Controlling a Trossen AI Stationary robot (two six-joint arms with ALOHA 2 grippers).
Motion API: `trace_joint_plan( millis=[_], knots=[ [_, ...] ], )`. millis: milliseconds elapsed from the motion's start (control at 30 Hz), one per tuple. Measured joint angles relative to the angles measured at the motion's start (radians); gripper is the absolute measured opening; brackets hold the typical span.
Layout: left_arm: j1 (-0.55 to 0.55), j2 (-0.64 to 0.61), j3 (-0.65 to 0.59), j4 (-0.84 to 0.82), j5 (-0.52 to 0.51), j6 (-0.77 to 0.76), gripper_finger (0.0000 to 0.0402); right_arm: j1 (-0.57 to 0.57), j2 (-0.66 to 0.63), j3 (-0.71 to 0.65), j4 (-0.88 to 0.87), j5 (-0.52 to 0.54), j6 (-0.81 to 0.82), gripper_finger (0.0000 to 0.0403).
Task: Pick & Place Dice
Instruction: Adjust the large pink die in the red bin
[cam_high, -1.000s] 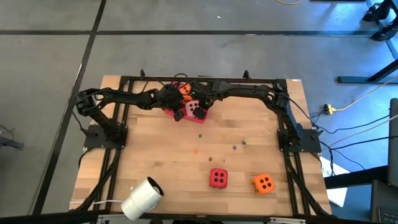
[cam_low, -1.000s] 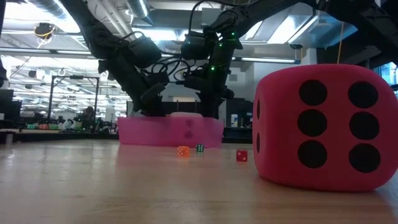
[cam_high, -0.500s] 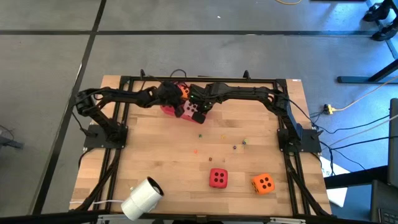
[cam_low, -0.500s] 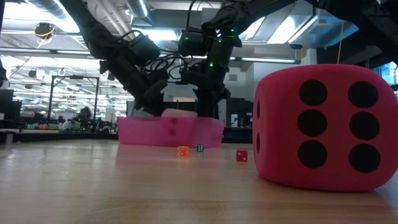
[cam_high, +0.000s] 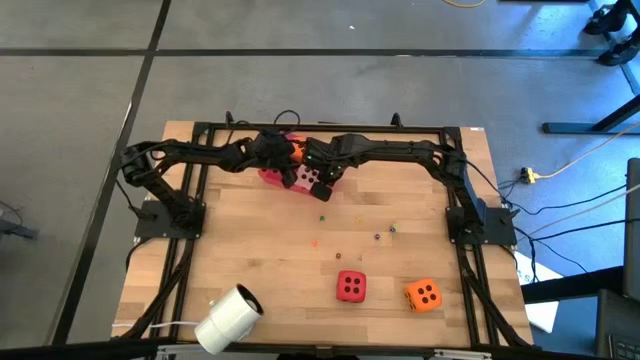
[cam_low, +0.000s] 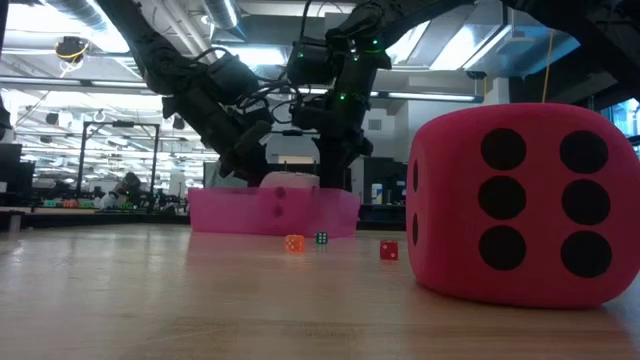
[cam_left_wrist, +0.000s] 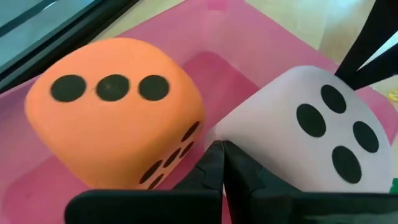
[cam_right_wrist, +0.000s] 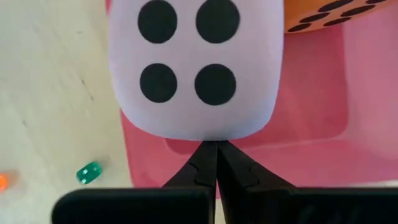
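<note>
Your wooden table (cam_high: 250, 250) carries a pink tray (cam_right_wrist: 323, 124) holding 2 dice; both grippers, left (cam_left_wrist: 221, 158) and right (cam_right_wrist: 216, 158), hover there pinched closed, empty.

This is a robotics lab or open workshop hall. A wooden bench (cam_high: 260, 270) stands on a grey concrete floor (cam_high: 300, 90) marked with dark seams, and a black metal frame (cam_high: 330, 128) on it carries two arms. Beside the bench, loose cables (cam_high: 570, 200) trail across the floor. Beyond the bench, the low view shows exposed ceiling ducts (cam_low: 60, 25), strip lights and distant workstations (cam_low: 60, 190).
</note>
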Motion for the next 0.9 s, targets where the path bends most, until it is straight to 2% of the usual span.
trace_joint_plan(
  millis=[900],
  knots=[
    [-0.055, 0.0, 0.002, 0.001, 0.001, -0.016, 0.0001, 0.029, -0.025, 0.002, -0.143, -0.001, 0.047, 0.0003]
  ],
)
